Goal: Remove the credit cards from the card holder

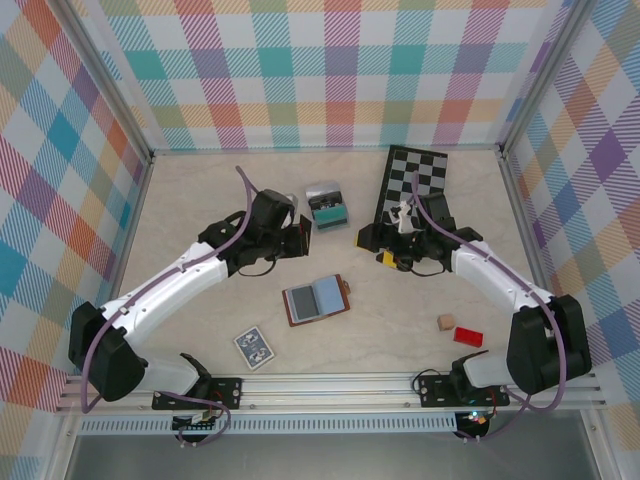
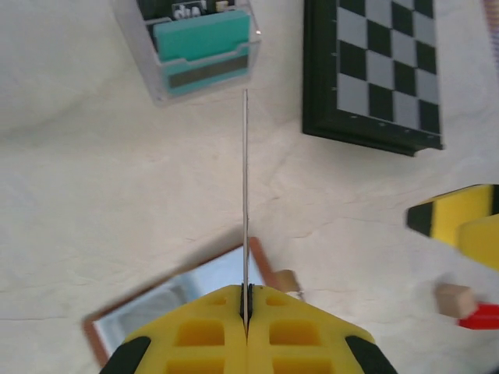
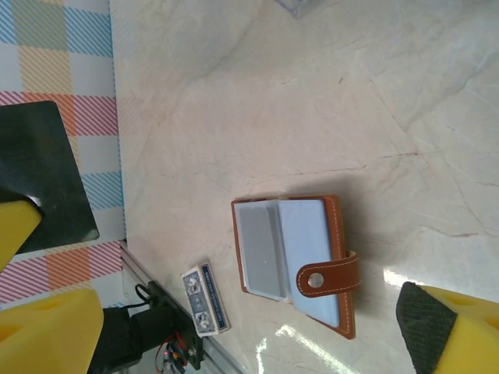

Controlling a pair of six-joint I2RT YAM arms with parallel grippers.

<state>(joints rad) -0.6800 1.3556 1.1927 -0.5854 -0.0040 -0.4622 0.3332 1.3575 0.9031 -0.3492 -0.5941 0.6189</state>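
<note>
The card holder lies open and flat on the table between the two arms, brown leather with blue-grey pockets and its snap tab folded over the pages. My left gripper hovers above and behind it, shut on a thin credit card that I see edge-on, sticking straight out from the yellow fingertips. A corner of the card holder shows below that card. My right gripper is to the right of the card holder. Its yellow fingers are spread wide apart with nothing between them.
A grey-and-teal box stands behind the left gripper. A black-and-white chessboard lies at the back right. A blue patterned deck rests near the front edge. A small wooden block and a red block sit front right.
</note>
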